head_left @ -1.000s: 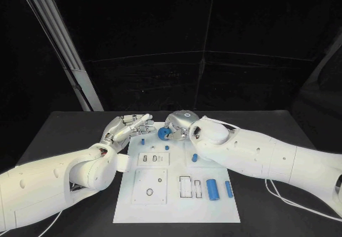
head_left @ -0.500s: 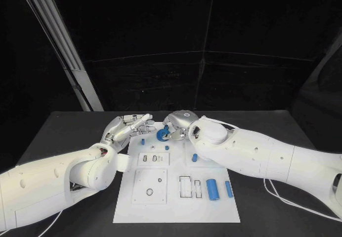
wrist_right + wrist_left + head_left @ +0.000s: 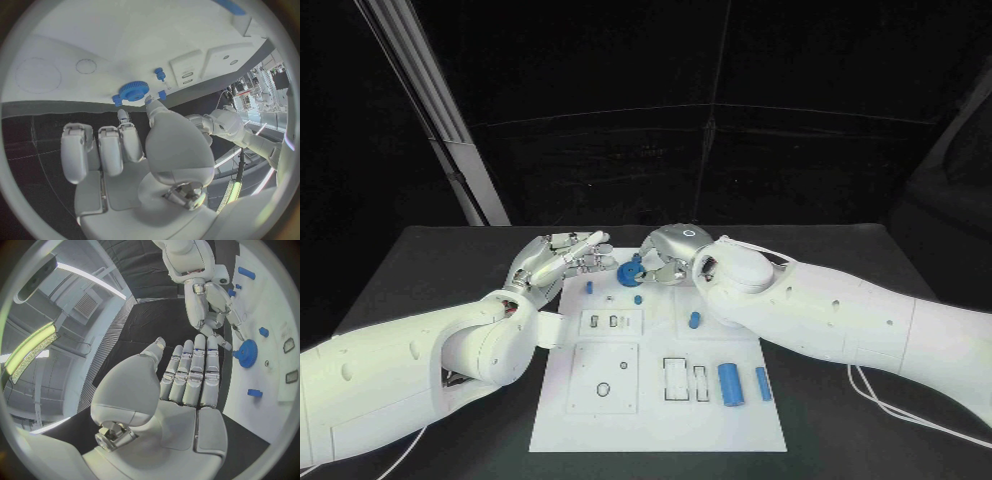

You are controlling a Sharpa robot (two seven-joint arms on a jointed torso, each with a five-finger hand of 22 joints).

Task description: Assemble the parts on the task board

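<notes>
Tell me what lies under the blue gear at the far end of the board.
Under the blue gear is the white task board. Whether a peg or hole sits beneath it cannot be seen, because the gear covers that spot.

The right hand (image 3: 672, 255) hides part of the blue gear (image 3: 632, 271)

Right hand (image 3: 125, 165) fingers (image 3: 76, 150) apart beside blue gear (image 3: 132, 91) on task board (image 3: 125, 45)
</notes>
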